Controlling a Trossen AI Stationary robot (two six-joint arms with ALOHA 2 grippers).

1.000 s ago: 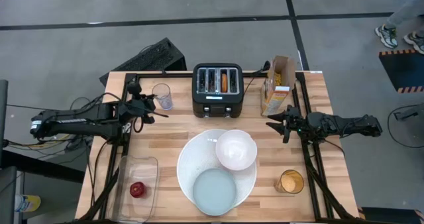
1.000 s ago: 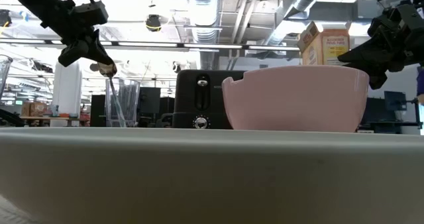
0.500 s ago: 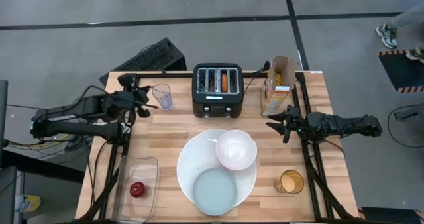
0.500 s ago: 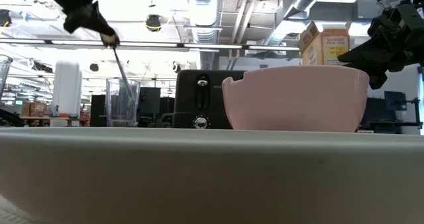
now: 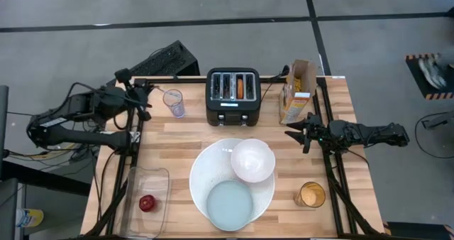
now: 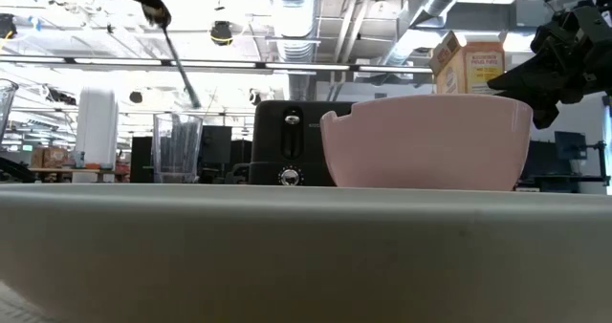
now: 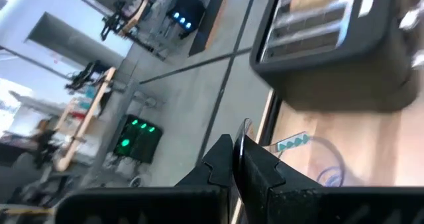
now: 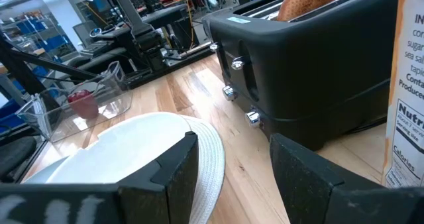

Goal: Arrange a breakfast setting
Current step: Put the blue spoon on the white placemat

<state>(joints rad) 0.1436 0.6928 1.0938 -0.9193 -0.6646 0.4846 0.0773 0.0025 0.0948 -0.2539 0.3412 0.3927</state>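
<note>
Metal spoon (image 6: 179,60), thin, stiff, slippery, hangs upper left, pinched tight by left gripper (image 5: 144,103); right gripper (image 8: 228,159) jaws apart, empty.

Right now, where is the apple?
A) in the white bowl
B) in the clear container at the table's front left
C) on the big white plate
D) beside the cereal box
B: the high view shows the apple lying inside the clear container near the table's front left corner, apart from the plate and bowl.
</note>
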